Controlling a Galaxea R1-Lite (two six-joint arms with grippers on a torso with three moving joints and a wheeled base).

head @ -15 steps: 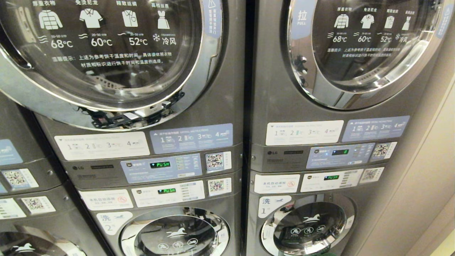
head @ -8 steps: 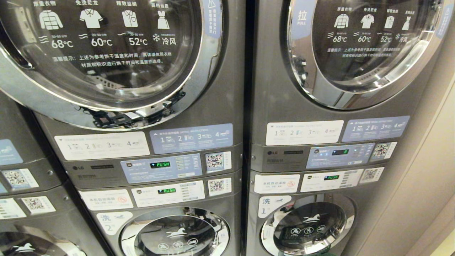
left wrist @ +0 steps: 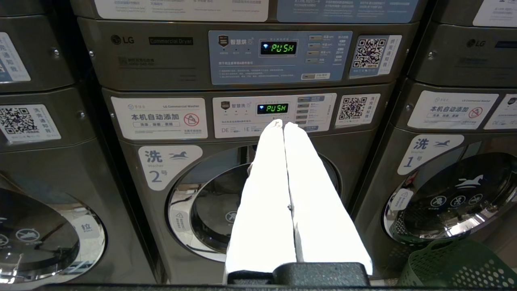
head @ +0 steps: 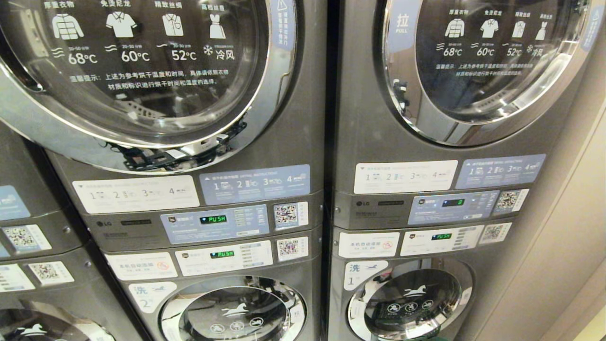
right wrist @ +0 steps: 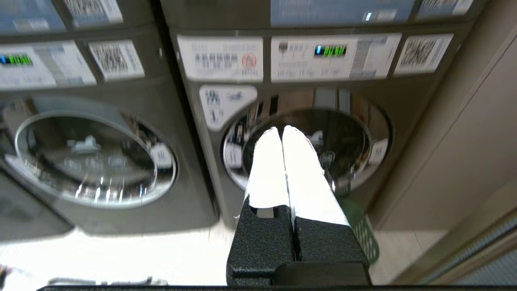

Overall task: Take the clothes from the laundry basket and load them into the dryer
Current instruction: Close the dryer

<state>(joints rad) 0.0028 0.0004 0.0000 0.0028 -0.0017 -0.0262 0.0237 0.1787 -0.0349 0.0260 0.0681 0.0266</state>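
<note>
Two grey dryers fill the upper head view, the left dryer door (head: 142, 71) and the right dryer door (head: 473, 71), both closed. Neither arm shows there. The green laundry basket (left wrist: 456, 266) stands on the floor before washer number 1 (left wrist: 456, 198), and it shows again as the basket (right wrist: 363, 234) behind my right fingers. No clothes are in view. My left gripper (left wrist: 282, 123) is shut and empty, pointing at washer number 2 (left wrist: 210, 202). My right gripper (right wrist: 281, 128) is shut and empty, pointing at the door of washer number 1 (right wrist: 347, 137).
Control panels (head: 213, 222) with lit green displays sit between each dryer and the washer below it. A third stack (head: 28, 227) stands at the left. A beige wall (head: 568, 265) closes the right side. Pale floor (right wrist: 121, 254) lies before the machines.
The head view holds still. Only a small dark reflection in the right dryer door's chrome rim has shifted slightly.
</note>
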